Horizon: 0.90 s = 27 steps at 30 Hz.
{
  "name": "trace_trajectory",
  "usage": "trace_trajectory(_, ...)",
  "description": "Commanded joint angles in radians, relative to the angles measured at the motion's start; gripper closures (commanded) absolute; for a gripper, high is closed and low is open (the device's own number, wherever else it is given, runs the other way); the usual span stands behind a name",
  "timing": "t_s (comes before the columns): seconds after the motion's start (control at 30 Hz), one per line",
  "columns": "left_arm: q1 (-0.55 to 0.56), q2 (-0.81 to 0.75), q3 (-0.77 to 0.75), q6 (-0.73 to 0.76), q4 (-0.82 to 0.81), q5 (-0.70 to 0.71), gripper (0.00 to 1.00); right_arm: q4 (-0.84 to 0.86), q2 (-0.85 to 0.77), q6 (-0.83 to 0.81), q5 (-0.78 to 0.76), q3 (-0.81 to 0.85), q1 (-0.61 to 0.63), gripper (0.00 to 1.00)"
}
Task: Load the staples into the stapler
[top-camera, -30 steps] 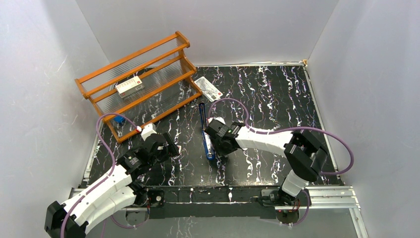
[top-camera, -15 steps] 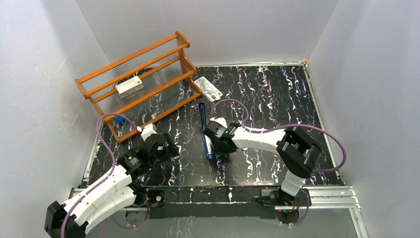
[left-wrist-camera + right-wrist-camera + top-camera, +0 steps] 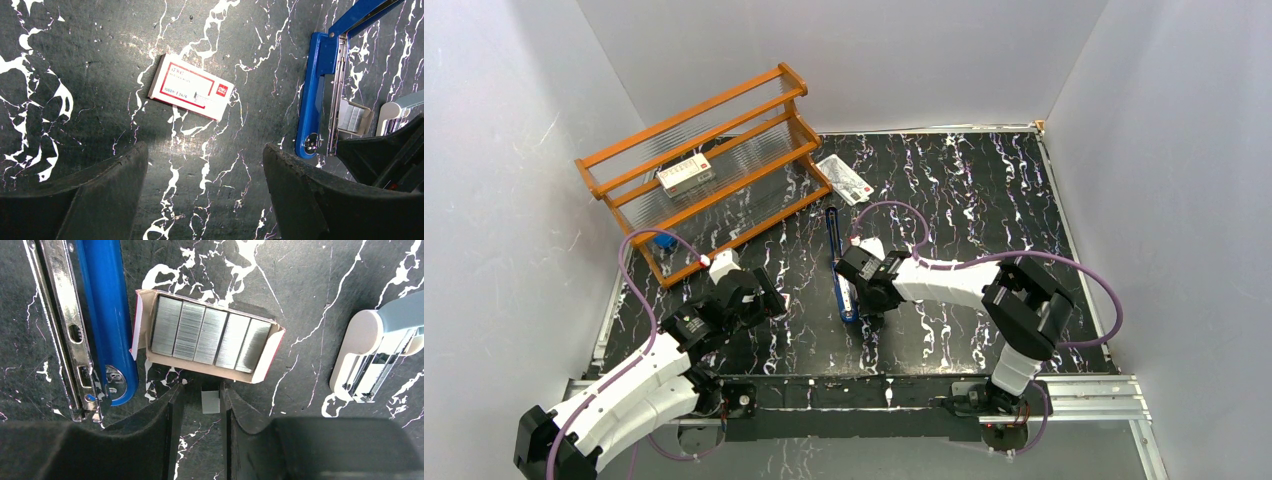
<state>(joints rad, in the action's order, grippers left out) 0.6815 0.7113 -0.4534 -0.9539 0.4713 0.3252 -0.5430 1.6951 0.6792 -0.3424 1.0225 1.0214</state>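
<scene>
**Bench** (image 3: 984,200): from above, the right arm hides the staples but not the near half of the stapler (image 3: 832,230).

**Change:** the right elbow has drawn inward over the last second. The stapler and left arm are unchanged.

**Stapler:** opened flat at mid-bench, long axis running away from the arm bases.

**Staples** (image 3: 210,337): in their pale tray, just right of the stapler's blue body and crosswise to it.

**Left hand** (image 3: 205,155): fingers wide apart and empty, above the red-and-white sleeve (image 3: 192,87).

**Right hand** (image 3: 202,390): fingers close about a pale strip (image 3: 210,402); grip cannot be confirmed.
</scene>
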Motion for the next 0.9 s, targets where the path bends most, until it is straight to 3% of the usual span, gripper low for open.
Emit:
trace_trajectory(0.0, -0.006, -0.008, 0.002, -0.002, 0.002, 0.018, 0.18, -0.005, -0.025, 0.041, -0.044, -0.018, -0.001, 0.61)
trace_trajectory(0.87, -0.006, 0.005, 0.001, -0.004, -0.011, 0.013, 0.18, 0.011, -0.089, 0.047, -0.053, -0.021, -0.011, 0.77)
